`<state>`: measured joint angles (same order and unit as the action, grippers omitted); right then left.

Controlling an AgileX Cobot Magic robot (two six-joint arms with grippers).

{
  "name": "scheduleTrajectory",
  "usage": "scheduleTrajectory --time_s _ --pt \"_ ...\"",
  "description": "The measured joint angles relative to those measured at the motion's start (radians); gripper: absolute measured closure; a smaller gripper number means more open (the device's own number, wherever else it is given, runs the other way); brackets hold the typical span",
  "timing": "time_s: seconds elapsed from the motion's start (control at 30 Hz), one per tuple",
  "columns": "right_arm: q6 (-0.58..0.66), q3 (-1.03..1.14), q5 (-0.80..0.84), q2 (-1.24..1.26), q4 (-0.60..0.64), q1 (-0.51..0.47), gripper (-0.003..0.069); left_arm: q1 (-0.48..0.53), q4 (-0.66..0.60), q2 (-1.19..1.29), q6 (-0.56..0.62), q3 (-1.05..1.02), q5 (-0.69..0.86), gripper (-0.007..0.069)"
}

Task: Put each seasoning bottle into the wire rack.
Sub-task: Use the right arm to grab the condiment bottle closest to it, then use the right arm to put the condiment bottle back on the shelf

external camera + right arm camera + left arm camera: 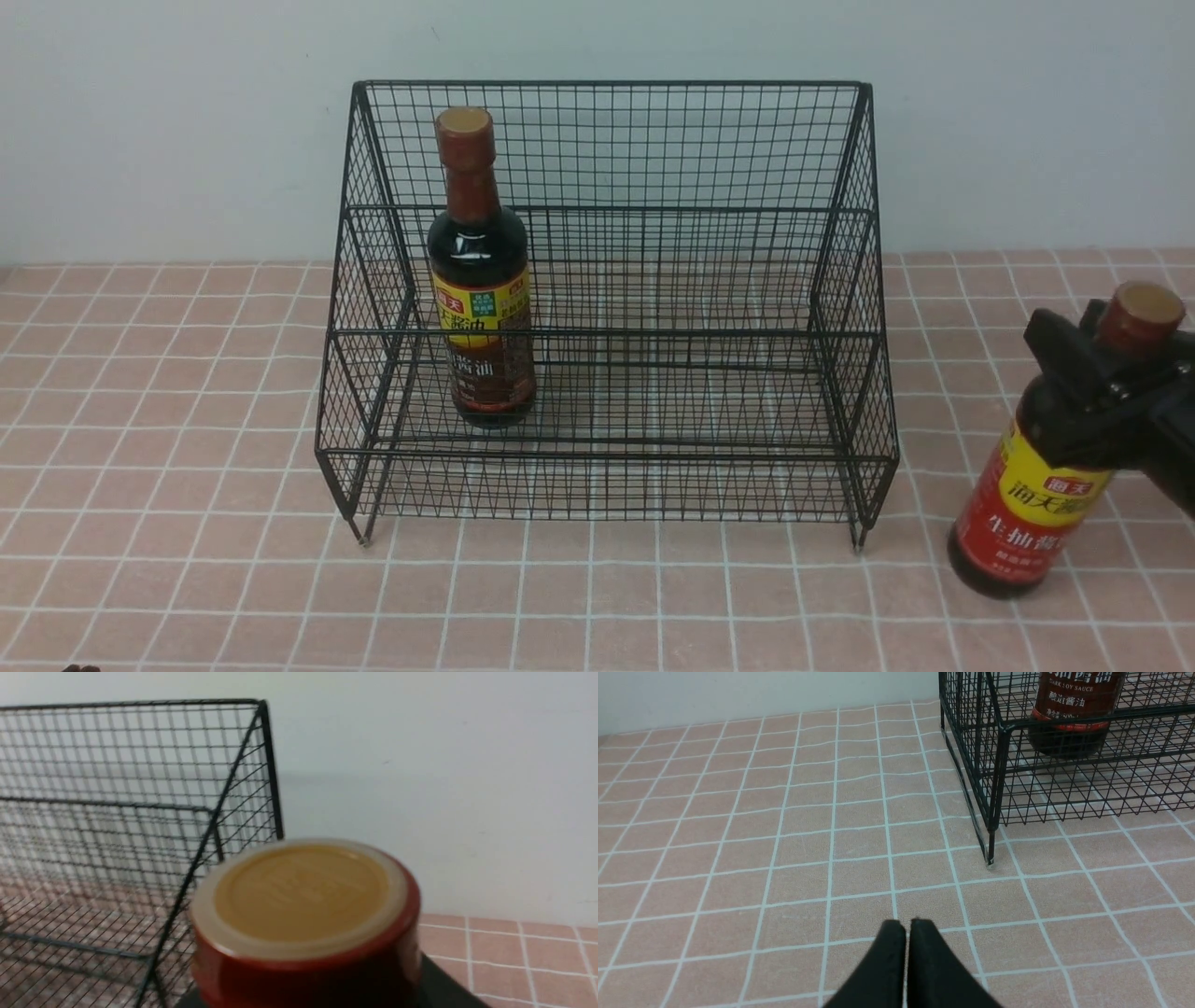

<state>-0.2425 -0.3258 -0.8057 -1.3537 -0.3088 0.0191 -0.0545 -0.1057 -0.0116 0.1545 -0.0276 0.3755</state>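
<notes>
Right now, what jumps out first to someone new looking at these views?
The big black wire rack dominates the centre, with one soy-sauce bottle standing upright inside at its left end. To the rack's right, the right gripper is clamped on the neck of a tilted red-label bottle, which is outside the rack.

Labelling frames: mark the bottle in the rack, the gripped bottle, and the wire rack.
Bottle in the rack (pixel 481 303), front view, yellow label.
Gripped bottle (pixel 1018 532), front view, red label.
Wire rack (pixel 607 83), front view, top rim.
</notes>
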Motion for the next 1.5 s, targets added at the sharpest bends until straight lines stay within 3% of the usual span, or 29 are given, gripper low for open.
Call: scheduleTrajectory --time_s 0.17,0.4,0.63,0.9,1.03,1.2,1.5 --pt "-0.127 -0.134 0.166 0.085 -0.151 0.005 0.0390 0.000 0.000 0.000 0.000 0.000 0.000 0.0631" --pt "-0.215 -0.437 0.345 0.120 -0.220 0.084 0.0391 0.000 0.000 0.000 0.000 0.000 0.000 0.0631" --pt "-0.255 -0.723 0.371 0.039 -0.244 0.158 0.0391 0.000 0.000 0.000 0.000 0.000 0.000 0.0631" --pt "-0.495 -1.090 0.373 -0.206 -0.323 0.165 0.0393 0.000 0.000 0.000 0.000 0.000 0.000 0.0631" --pt "-0.624 -1.207 0.385 -0.327 -0.431 0.181 0.0393 0.001 0.000 0.000 0.000 0.000 0.000 0.0631" --pt "-0.668 -1.299 0.440 -0.449 -0.561 0.223 0.0393 0.001 0.000 0.000 0.000 0.000 0.000 0.0631" --pt "-0.703 -1.350 0.512 -0.522 -0.605 0.238 0.0393 0.001 0.000 0.000 0.000 0.000 0.000 0.0631"
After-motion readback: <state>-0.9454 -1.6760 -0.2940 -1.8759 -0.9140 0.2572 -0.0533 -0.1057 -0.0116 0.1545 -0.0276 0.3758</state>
